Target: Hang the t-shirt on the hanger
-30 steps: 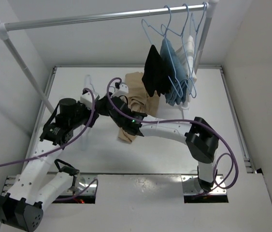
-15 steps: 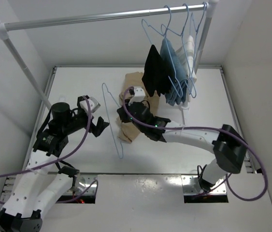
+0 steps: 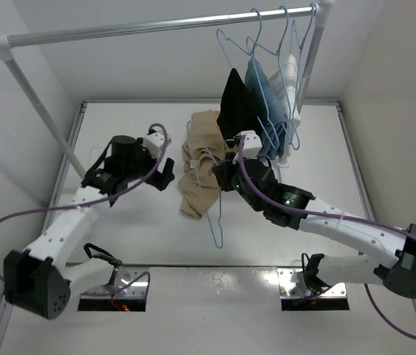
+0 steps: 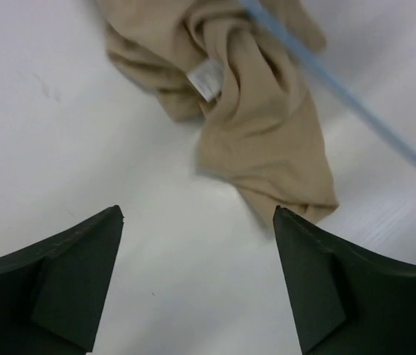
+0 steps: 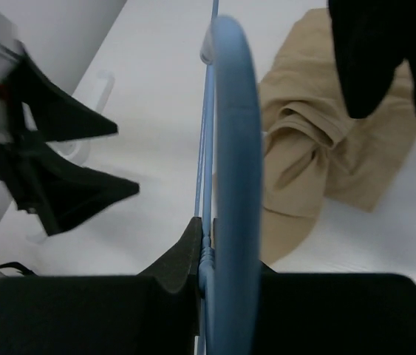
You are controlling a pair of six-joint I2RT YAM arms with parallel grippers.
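The tan t-shirt (image 3: 196,194) lies crumpled on the white table, its white neck label (image 4: 209,78) facing up. My right gripper (image 3: 224,174) is shut on the light-blue wire hanger (image 3: 217,222) and holds it over the shirt's right edge, the frame pointing left across the shirt. In the right wrist view the hanger (image 5: 233,133) runs straight out from between the closed jaws (image 5: 215,248), with the t-shirt (image 5: 311,155) beyond. My left gripper (image 3: 169,176) is open and empty, just left of the shirt. In the left wrist view (image 4: 196,222) it hovers above bare table near the t-shirt's lower corner (image 4: 267,148).
A metal rail (image 3: 156,26) spans the back, with a slanted post (image 3: 41,111) at left. At its right end a black garment (image 3: 235,111), a blue garment (image 3: 263,103) and a white one (image 3: 290,74) hang on blue wire hangers, close behind the t-shirt.
The two grippers have come apart. The right gripper has carried the hanger rightward over the t-shirt. The left gripper, open, has moved right toward the shirt's left side.
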